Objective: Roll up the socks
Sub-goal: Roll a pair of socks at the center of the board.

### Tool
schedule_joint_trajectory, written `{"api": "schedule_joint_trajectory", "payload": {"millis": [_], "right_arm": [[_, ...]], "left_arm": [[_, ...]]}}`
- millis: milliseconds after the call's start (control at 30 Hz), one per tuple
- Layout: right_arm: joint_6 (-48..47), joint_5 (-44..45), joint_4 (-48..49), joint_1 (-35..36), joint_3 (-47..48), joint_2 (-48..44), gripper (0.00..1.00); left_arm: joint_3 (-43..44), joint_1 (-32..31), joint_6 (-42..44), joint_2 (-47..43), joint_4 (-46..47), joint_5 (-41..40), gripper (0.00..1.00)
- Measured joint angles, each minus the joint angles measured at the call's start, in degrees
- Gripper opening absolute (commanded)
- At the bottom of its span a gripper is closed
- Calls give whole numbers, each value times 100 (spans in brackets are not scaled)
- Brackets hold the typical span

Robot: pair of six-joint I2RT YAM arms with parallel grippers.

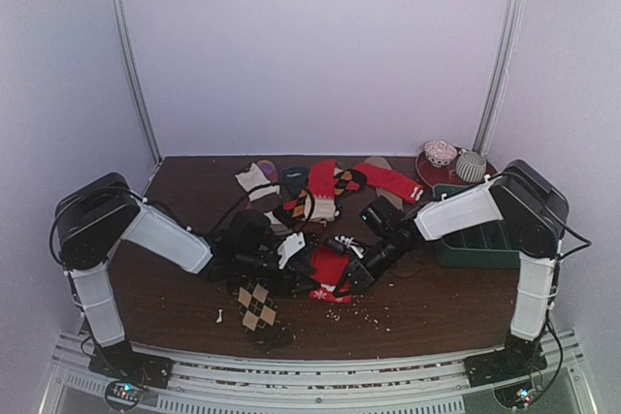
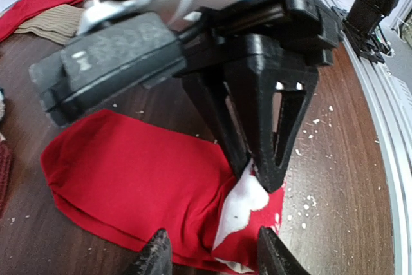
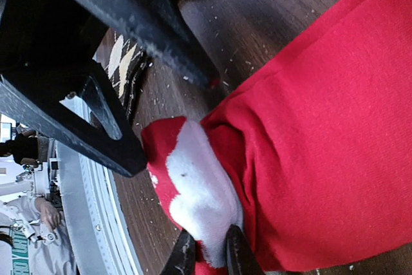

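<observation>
The red sock (image 2: 129,172) lies flat on the brown table; its end with a white patch (image 2: 248,207) is lifted and folded back. My right gripper (image 3: 209,254) is shut on that white-patched end (image 3: 199,191), and the red body (image 3: 322,127) spreads to the back. My left gripper (image 2: 212,252) is open, its fingers straddling the same end from the other side without closing on it. In the top view both grippers, left (image 1: 296,269) and right (image 1: 351,271), meet over the red sock (image 1: 330,267). The brown argyle sock (image 1: 257,305) lies at the front, left of them, and shows in the right wrist view (image 3: 122,62).
A pile of other socks (image 1: 320,191) lies at the back middle. A green bin (image 1: 480,244) stands at the right, with a red plate (image 1: 432,176) holding rolled balls behind it. White crumbs (image 1: 359,315) dot the table near its front rail.
</observation>
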Motion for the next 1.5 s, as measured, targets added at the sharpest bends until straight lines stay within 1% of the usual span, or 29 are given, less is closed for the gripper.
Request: {"api": "schedule_joint_trajectory", "payload": {"millis": [367,500,533,600,733,767,900,967,1000,1067,1200,1300,1367,1500], "right_arm": [[0,-302,-308,-85,175,181,10],[-2,-356,-365,-105,225,223,10],[-2,-358,-374,-105,229,227,10],[-2,-358,-382,-105,234,227,10],[2,-356,-380,-111,234,227,11],[4,-356,-378,-118,234,227,12],[26,-363,-271,-133,188,212,24],[66,-354,-146,-133,105,155,29],[68,-334,-59,-131,52,116,34],[136,-175,175,-131,-140,-50,39],[212,400,955,-114,-935,-785,49],[127,868,1808,-48,-1716,-1617,57],[-94,1154,2411,20,-2068,-2037,62],[-527,1394,3200,267,-2302,-2227,65]], "left_arm": [[111,-127,39,269,15,487,45],[197,-164,39,496,9,551,42],[216,-166,35,553,7,560,39],[258,-168,22,640,4,564,31],[321,-168,-57,706,-9,616,3],[332,-168,-52,706,-15,629,0],[343,-166,-155,706,-28,625,0],[343,-166,-232,706,-26,623,0],[343,-166,-289,708,-24,619,0],[343,-166,-452,728,15,614,0],[243,-125,-826,763,232,625,0],[92,-83,-1082,776,474,671,0],[39,-83,-1213,791,575,699,0],[-31,-57,-1403,822,678,737,0]]}}
